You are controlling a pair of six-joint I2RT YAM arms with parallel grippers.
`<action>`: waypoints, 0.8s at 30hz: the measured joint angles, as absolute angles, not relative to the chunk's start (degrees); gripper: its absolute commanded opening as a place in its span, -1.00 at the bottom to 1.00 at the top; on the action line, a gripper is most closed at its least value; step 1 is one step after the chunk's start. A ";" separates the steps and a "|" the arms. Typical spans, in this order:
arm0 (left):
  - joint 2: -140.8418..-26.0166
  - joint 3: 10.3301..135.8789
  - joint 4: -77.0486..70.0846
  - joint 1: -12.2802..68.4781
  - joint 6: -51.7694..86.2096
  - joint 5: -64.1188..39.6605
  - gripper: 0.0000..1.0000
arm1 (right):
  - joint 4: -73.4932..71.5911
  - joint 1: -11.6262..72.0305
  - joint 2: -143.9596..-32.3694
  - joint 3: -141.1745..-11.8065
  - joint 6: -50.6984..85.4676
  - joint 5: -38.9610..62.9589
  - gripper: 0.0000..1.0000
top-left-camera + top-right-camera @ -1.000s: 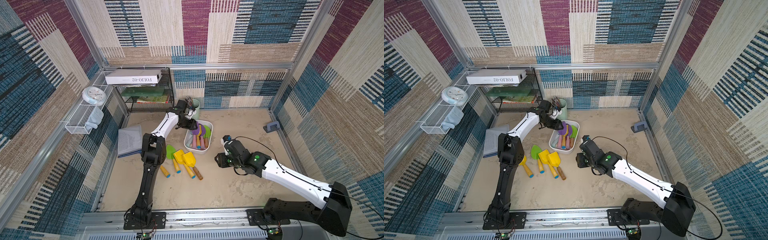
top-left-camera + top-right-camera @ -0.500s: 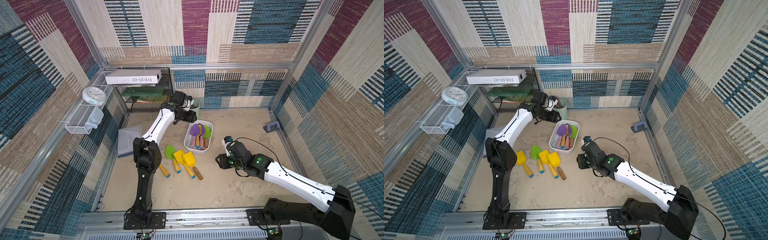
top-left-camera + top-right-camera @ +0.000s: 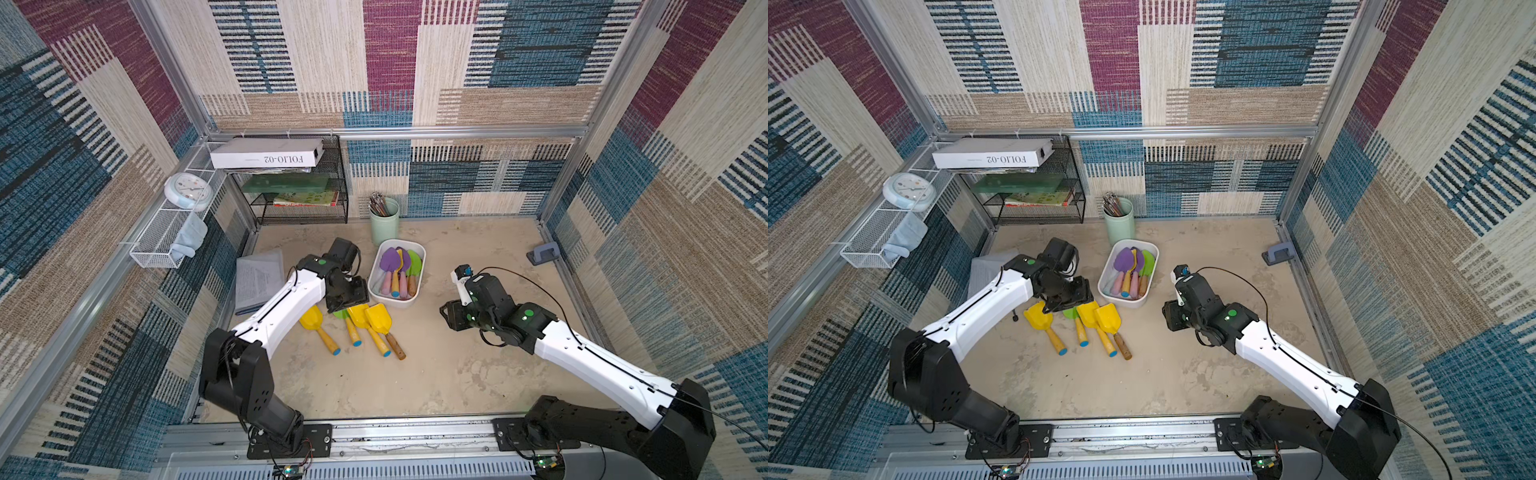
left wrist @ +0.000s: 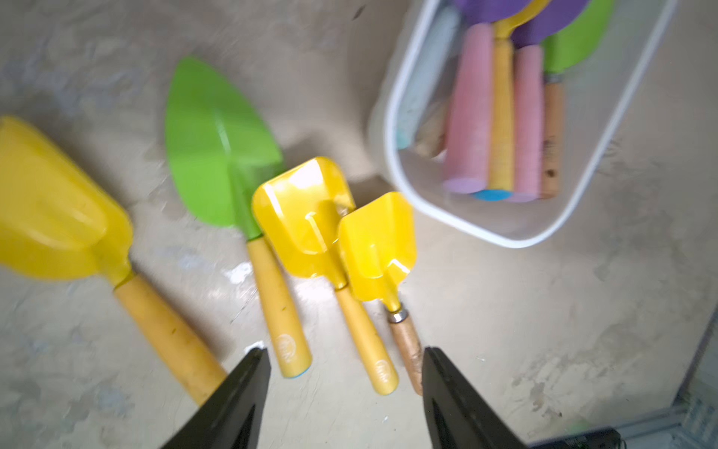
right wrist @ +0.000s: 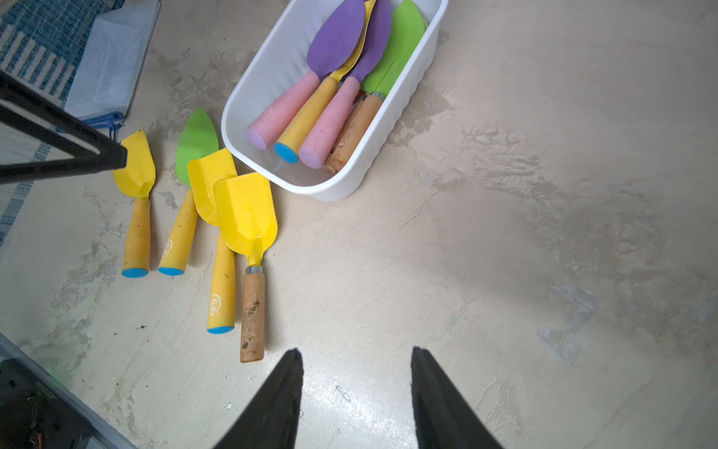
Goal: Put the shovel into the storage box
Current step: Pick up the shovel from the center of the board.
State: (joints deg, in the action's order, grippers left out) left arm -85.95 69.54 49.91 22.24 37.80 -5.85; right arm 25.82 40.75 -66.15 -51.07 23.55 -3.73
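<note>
**Left arm swings back from the box to the loose shovels**

The left gripper [image 3: 347, 296] has drawn back from the far end of the storage box [image 3: 397, 303], where it reached a second ago. It now hangs, claw spread and empty, over the loose shovels [image 3: 359, 313] lying on the floor [image 3: 415, 374] just left of the box and a little nearer. The left wrist view frames the handles of the green shovel [image 4: 217, 155] and the wooden-handled yellow shovel [image 4: 377, 241] between its fingers [image 4: 248, 373]. The box sits mid-floor with several stowed shovels [image 3: 390, 259] inside. The right gripper [image 5: 355, 350], claw spread and empty, has barely stirred. One delivery looks finished; the next pick seems about to begin.
</note>
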 measured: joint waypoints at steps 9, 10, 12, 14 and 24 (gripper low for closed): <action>-69.49 51.00 47.16 22.68 53.95 0.64 0.34 | 24.10 40.23 -68.58 -50.87 18.87 0.38 -0.03; -68.45 49.58 46.81 22.68 55.29 1.45 0.35 | 24.01 40.23 -68.75 -50.76 18.55 0.71 -0.03; -66.39 46.78 46.35 22.68 57.84 3.25 0.37 | 23.99 40.18 -68.99 -50.57 18.02 1.28 -0.03; -64.97 44.58 46.02 22.68 60.18 4.99 0.39 | 23.92 40.16 -68.99 -50.50 17.52 1.58 -0.03; -72.90 42.59 40.75 22.57 65.34 7.44 0.42 | 23.20 40.10 -68.03 -49.36 17.08 2.61 -0.03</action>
